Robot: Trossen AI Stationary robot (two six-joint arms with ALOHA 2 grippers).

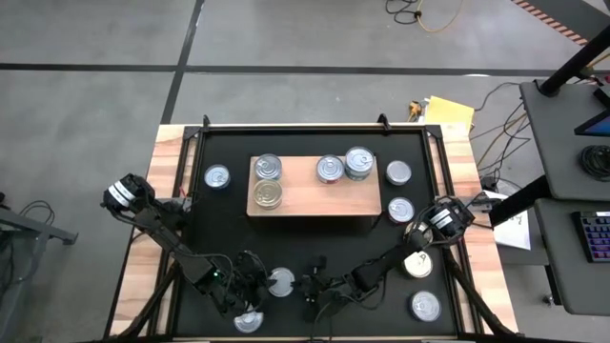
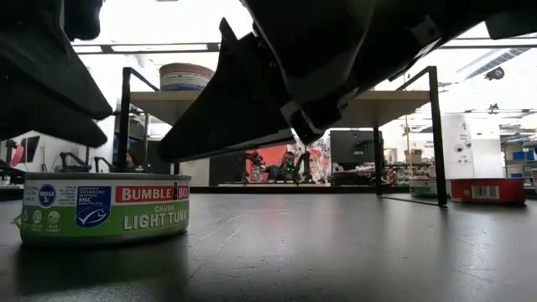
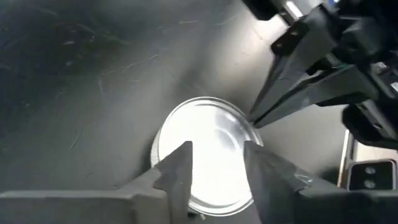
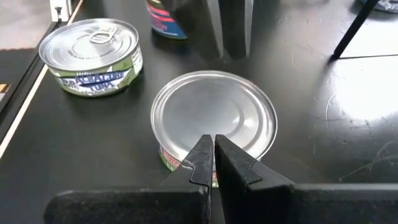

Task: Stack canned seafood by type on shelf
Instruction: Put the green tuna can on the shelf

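- High view: we see the shelf (image 1: 315, 191), a light-wood board in the middle of the black mat (image 1: 229, 238). Four tins stand on it: two at its left end (image 1: 268, 168) (image 1: 268, 194), two toward its right end (image 1: 330, 169) (image 1: 359, 161). Loose tins sit off the shelf: one to its left (image 1: 217, 176), two to its right (image 1: 398, 172) (image 1: 400, 210), others on the near side. The left gripper (image 1: 272, 281) and right gripper (image 1: 313, 284) meet at a plain-topped tin (image 1: 281, 280) on the near side of the shelf.
- Low view: a tin (image 2: 105, 207) with a green, red and blue tuna label stands on the mat at the left. Dark arm parts (image 2: 319, 67) fill the upper picture and block much of the shelf (image 2: 386, 105), where one tin (image 2: 185, 76) shows on top. A red tin (image 2: 487, 190) sits far right. A bright room with equipment lies behind.
- Left wrist view: our left jaws (image 3: 217, 165) are partly open over the plain silver tin (image 3: 205, 155), fingers above its top, gripping nothing we can make out. The right gripper's fingers (image 3: 292, 93) touch its rim.
- Right wrist view: our right jaws (image 4: 214, 155) are closed, tips at the near rim of that tin (image 4: 214, 118), holding nothing. A pull-tab tin (image 4: 93, 56) with a green label stands near it.
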